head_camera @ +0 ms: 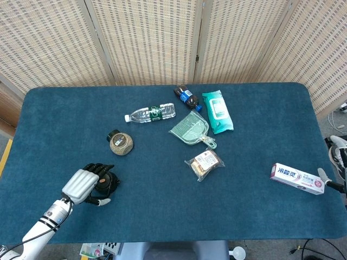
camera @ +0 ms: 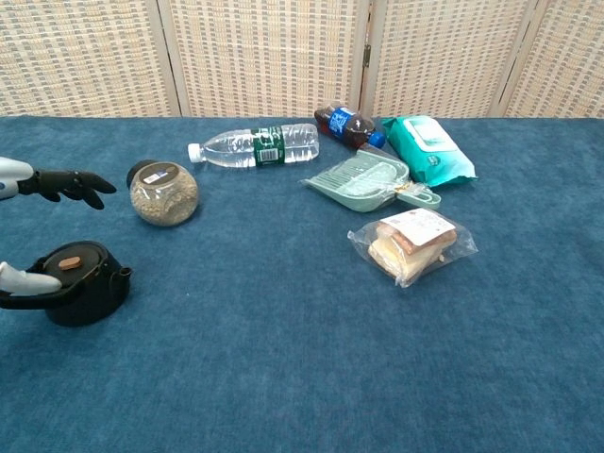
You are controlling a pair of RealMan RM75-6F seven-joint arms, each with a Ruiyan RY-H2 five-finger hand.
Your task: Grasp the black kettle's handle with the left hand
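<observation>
At the near left of the blue table (head_camera: pixel 260 227) the black kettle (camera: pixel 83 288) sits upright, its handle (camera: pixel 24 300) folded down flat toward the left edge, not standing over the lid. Our left hand (head_camera: pixel 85 184) hovers over it with the fingers (camera: pixel 77 185) stretched out and spread and the thumb low beside the handle; it holds nothing yet. To do this well, we should lower the hand until the fingers can hook under the lying handle, with the thumb closing from the other side, then curl in firmly before lifting. Pressing on the lid risks shoving the kettle toward the seed jar (camera: pixel 164 193) just behind it. Our right hand (head_camera: pixel 337 162) is only partly in view at the table's far right edge, near the toothpaste box (head_camera: pixel 297 178); we cannot tell how its fingers lie.
</observation>
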